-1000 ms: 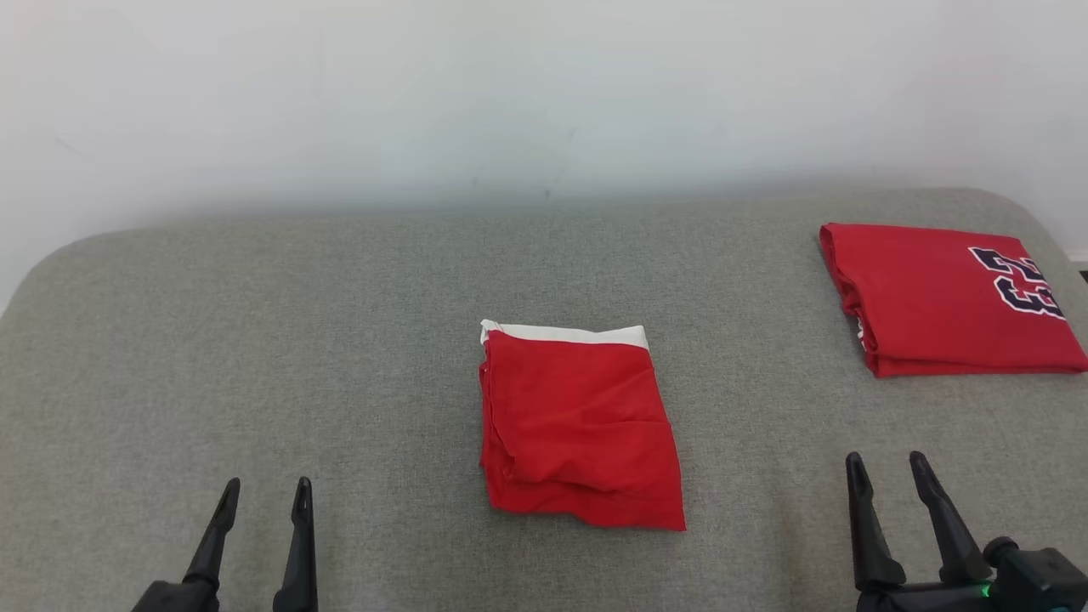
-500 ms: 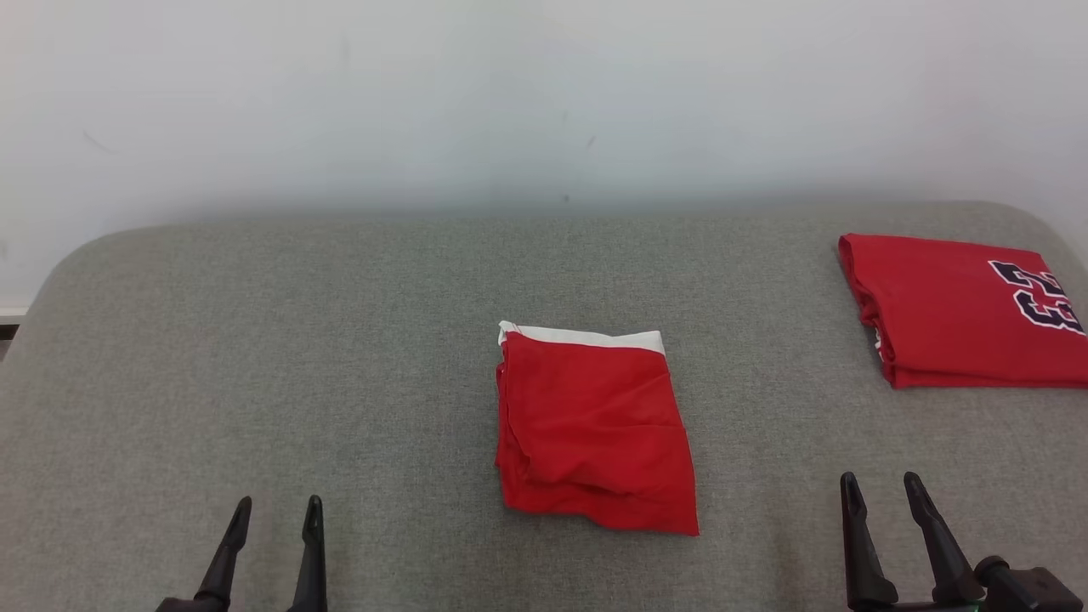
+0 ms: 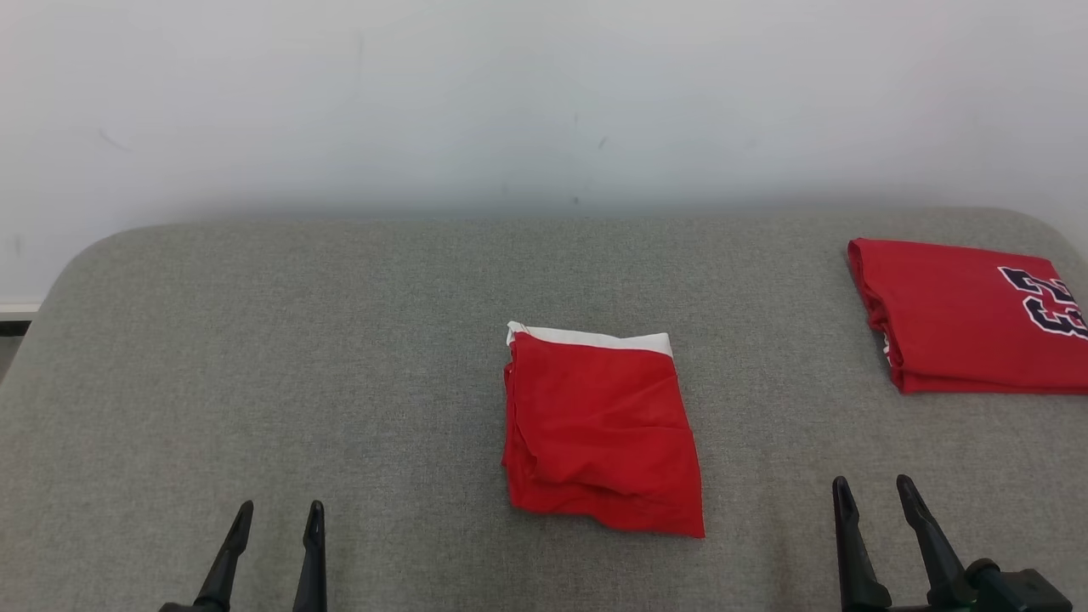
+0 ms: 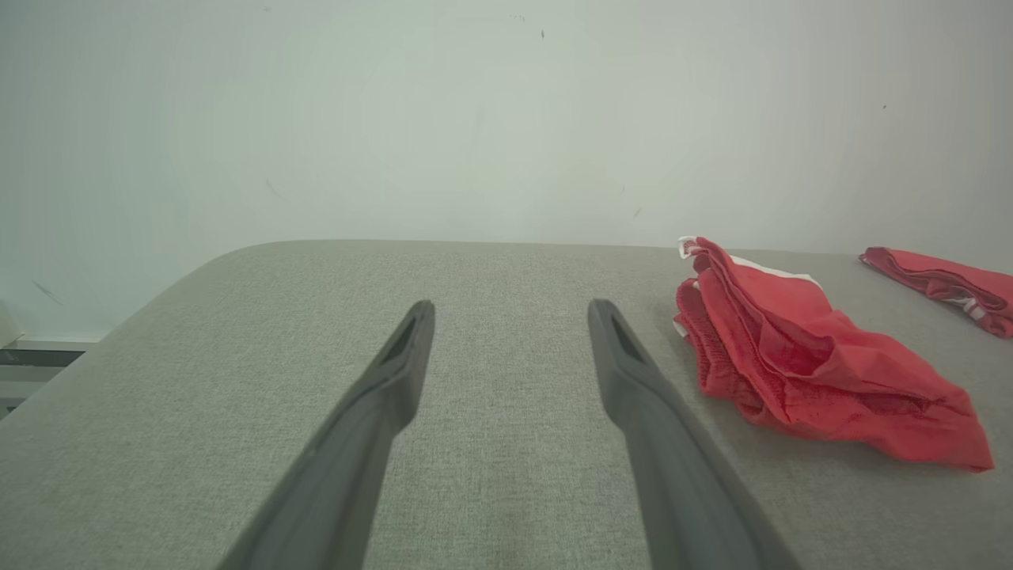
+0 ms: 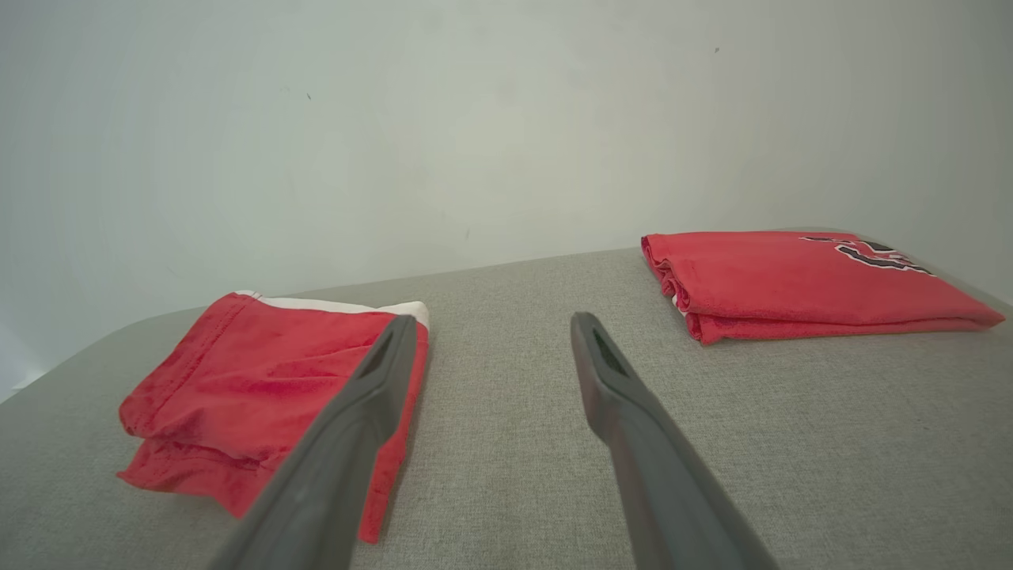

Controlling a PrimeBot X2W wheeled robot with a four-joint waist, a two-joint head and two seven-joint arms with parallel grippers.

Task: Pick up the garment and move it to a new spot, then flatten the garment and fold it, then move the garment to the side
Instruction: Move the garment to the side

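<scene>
Garment (image 3: pixel 599 433): a red piece with a white band along its far edge, folded into a rough rectangle and lying flat on the grey fabric surface (image 3: pixel 297 340). It lies about midway between the left and right edges, and nearer the front edge than the back one. Its layers show as stacked folds along the left side. The near-right corner is loose and spreads slightly outward.

Left gripper (image 3: pixel 281 507): at the front edge, toward the near-left corner, fingers pointing away from the robot. The claw is spread wide and holds nothing. It is well apart from the garment, which in the left wrist view lies to the right of the two fingers, with bare grey fabric between them.

Right gripper (image 3: pixel 871 482): at the front edge, toward the near-right corner, likewise spread wide and holding nothing. It is clear of the garment in the head view. In the right wrist view one finger (image 5: pixel 372 396) crosses in front of the garment's right margin.

Second red garment (image 3: pixel 960 319): neatly folded, with dark white-edged numerals on top. It lies at the far-right corner of the surface, well apart from the first, and is cut off by the right side of the head view.

Plain pale wall (image 3: pixel 544 102): directly behind the back edge.
</scene>
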